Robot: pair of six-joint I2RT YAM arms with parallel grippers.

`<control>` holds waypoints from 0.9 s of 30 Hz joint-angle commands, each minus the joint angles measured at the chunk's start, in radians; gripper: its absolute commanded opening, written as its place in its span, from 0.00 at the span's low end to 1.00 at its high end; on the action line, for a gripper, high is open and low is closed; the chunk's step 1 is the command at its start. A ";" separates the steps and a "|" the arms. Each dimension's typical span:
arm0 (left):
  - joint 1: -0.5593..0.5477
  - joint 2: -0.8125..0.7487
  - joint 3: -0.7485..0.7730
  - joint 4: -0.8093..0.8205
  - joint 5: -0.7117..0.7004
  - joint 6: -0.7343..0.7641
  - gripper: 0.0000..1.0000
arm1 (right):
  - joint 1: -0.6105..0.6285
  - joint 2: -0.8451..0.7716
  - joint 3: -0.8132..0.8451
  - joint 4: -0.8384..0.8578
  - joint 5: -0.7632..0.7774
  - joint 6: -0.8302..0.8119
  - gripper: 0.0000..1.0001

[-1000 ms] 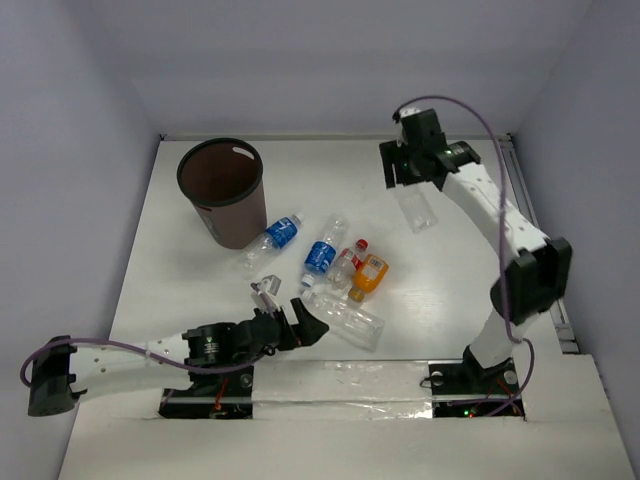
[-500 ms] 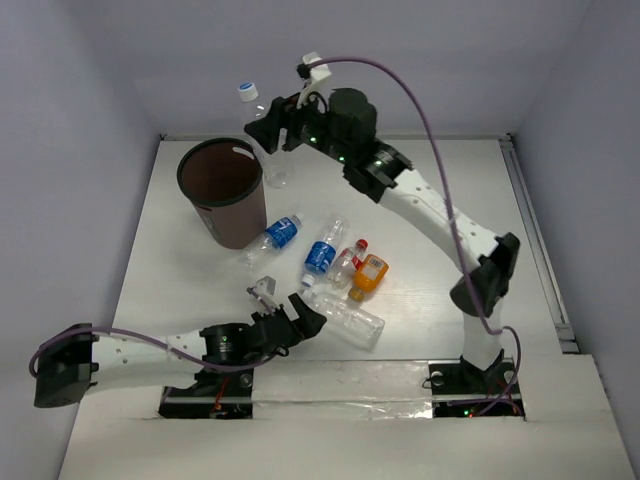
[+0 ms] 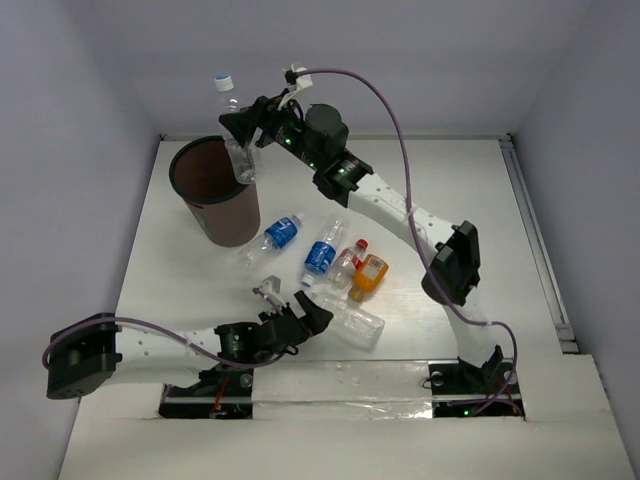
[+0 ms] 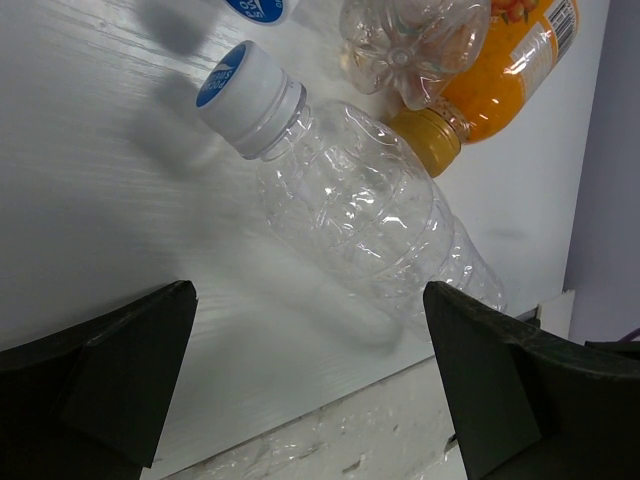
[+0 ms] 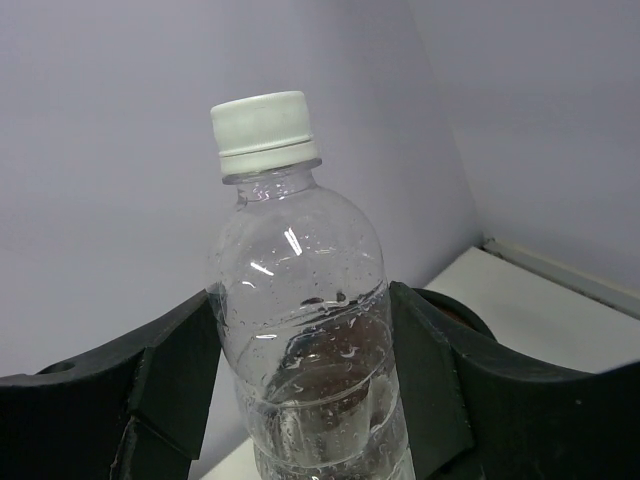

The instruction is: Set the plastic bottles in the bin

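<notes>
My right gripper [image 3: 243, 128] is shut on a clear white-capped bottle [image 3: 233, 130] and holds it upright over the right rim of the dark brown bin [image 3: 215, 205]. In the right wrist view the bottle [image 5: 300, 330] sits between both fingers, with the bin's rim [image 5: 470, 312] behind it. My left gripper [image 3: 305, 315] is open and low over the table, next to a clear bottle lying on its side [image 3: 345, 318], which also shows in the left wrist view [image 4: 360, 215]. Two blue-labelled bottles [image 3: 283, 232] [image 3: 320, 255], a red-capped one [image 3: 347, 262] and an orange one [image 3: 370, 275] lie mid-table.
The orange bottle [image 4: 500, 60] and a clear bottle's base [image 4: 410, 40] lie just beyond the lying bottle in the left wrist view. The table's near edge with crinkled tape [image 3: 370, 375] runs just behind my left gripper. Walls close in the table on three sides.
My right arm swung from the far right across to the bin, carrying the clear bottle, now over the bin's rim. My left gripper crept slightly right toward the lying bottle.
</notes>
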State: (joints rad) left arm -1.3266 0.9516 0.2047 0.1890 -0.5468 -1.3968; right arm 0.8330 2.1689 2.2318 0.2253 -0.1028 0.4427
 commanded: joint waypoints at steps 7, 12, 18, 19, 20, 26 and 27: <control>0.001 0.036 0.018 0.056 -0.021 -0.013 0.99 | 0.026 -0.054 -0.032 0.174 0.060 -0.005 0.56; 0.001 0.067 0.024 0.078 -0.010 -0.005 0.99 | 0.026 0.112 0.211 0.091 0.063 0.005 0.56; 0.001 0.090 0.035 0.084 -0.005 0.005 0.99 | 0.026 0.192 0.269 0.098 0.061 0.016 0.58; 0.001 0.092 0.035 0.084 -0.005 0.005 0.99 | 0.026 0.195 0.253 0.098 0.061 0.014 0.58; 0.001 0.092 0.033 0.087 -0.005 0.005 0.99 | 0.026 0.197 0.240 0.114 0.061 0.016 0.60; 0.001 0.113 0.030 0.099 0.001 -0.005 0.99 | 0.044 0.197 0.152 0.151 0.054 0.002 0.66; 0.001 0.119 0.032 0.099 -0.001 -0.005 0.99 | 0.044 0.195 0.143 0.154 0.058 -0.002 0.68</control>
State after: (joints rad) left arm -1.3266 1.0519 0.2169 0.2993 -0.5465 -1.3968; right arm 0.8524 2.4039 2.3932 0.3035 -0.0513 0.4553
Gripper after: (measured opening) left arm 0.990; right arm 0.683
